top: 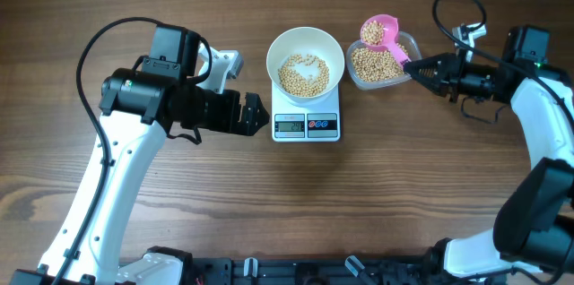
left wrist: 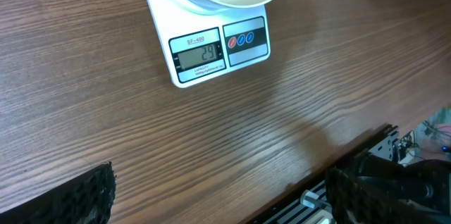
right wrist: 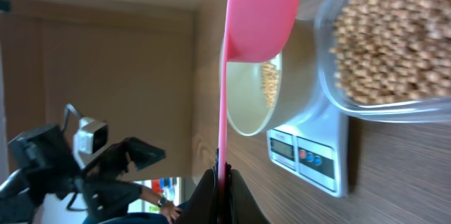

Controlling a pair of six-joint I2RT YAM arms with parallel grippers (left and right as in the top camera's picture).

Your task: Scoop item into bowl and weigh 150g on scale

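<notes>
Small round tan-yellow beans (top: 306, 75) are lying in a thin layer in the bottom of the round deep white bowl (top: 306, 38), with some bare bowl floor showing through. The bowl is sitting on the small white square digital scale (top: 306, 125), mid-table. The scale's grey display (left wrist: 199, 56) is lit and showing what looks like a two-digit figure. The exact digits are hard to read, but I judge it well short of target.

Just right of the bowl, a clear rounded-rectangular plastic tub (top: 351, 68) is holding the bulk supply of beans, quite full. A pink plastic scoop (top: 380, 31) loaded with beans is hanging over the tub's far-left part, not yet over the bowl.

The right end effector (top: 414, 67) is pinching the scoop's handle tip, jaws pressed tight together on the thin handle. The left end effector (top: 256, 113) is hovering just left of the scale, jaws spread wide, holding nothing. All of this is resting on the wooden table (top: 404, 186).

Progress, as a judgement:
- Bowl on the scale: done.
- Some beans in the bowl: done.
- This scoop load: filled, waiting to be tipped into the bowl.
- Likely several more loads needed, with smaller pours near target.
</notes>
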